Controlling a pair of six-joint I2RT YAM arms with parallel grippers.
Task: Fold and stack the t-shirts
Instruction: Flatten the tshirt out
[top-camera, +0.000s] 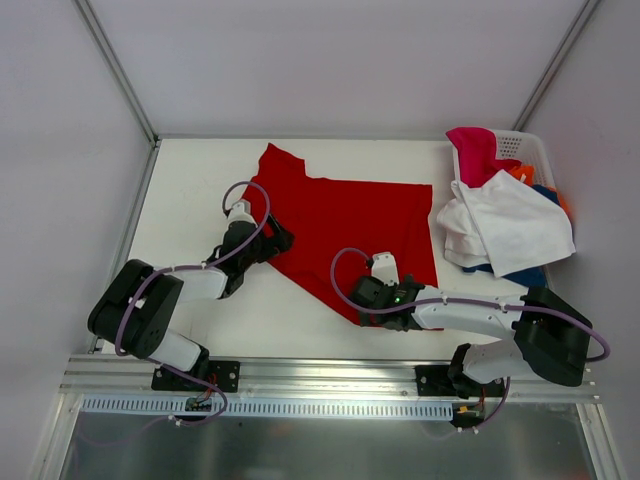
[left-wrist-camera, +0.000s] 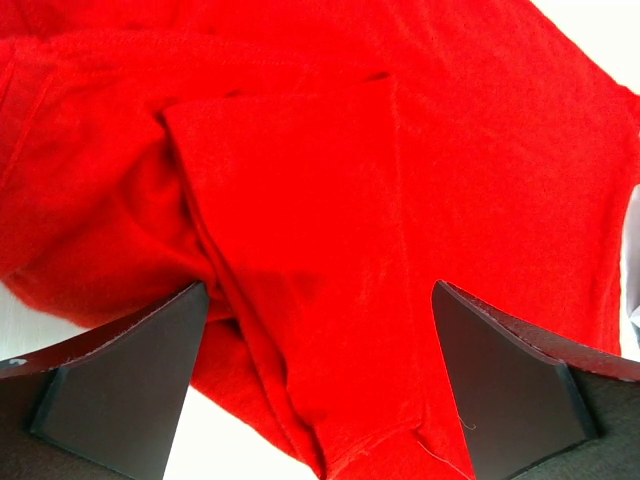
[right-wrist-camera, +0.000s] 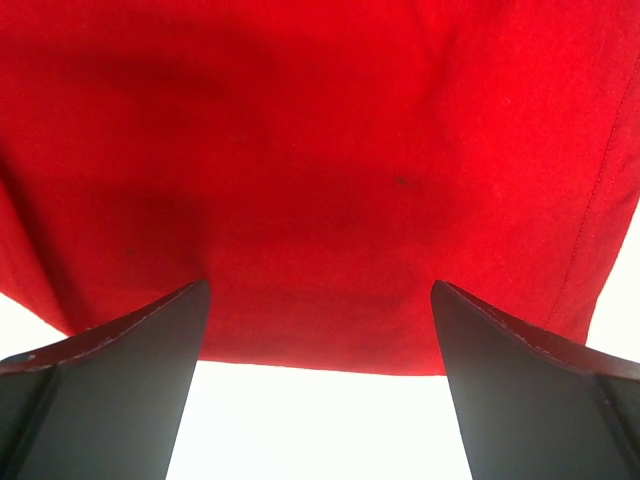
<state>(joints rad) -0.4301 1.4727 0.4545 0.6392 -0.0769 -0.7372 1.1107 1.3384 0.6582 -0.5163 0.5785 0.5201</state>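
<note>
The worktop (top-camera: 190, 170) held the red t-shirt (top-camera: 350, 215); left claw (top-camera: 275, 240) (nine o'clock) and right claw (top-camera: 362, 292) (six) gaped; deep bites seemed best.

The red t-shirt (top-camera: 350, 215) is covering the middle of the bench (top-camera: 190, 190), leaving bare strips along the left side and near edge for passing. The left tool (left-wrist-camera: 320, 300) and right tool (right-wrist-camera: 320, 295) are both gaping at the shirt's edges. The basket (top-camera: 530, 148) and the white t-shirt (top-camera: 510, 225) spilling from it are blocking the right side, just beside the red cloth.
</note>
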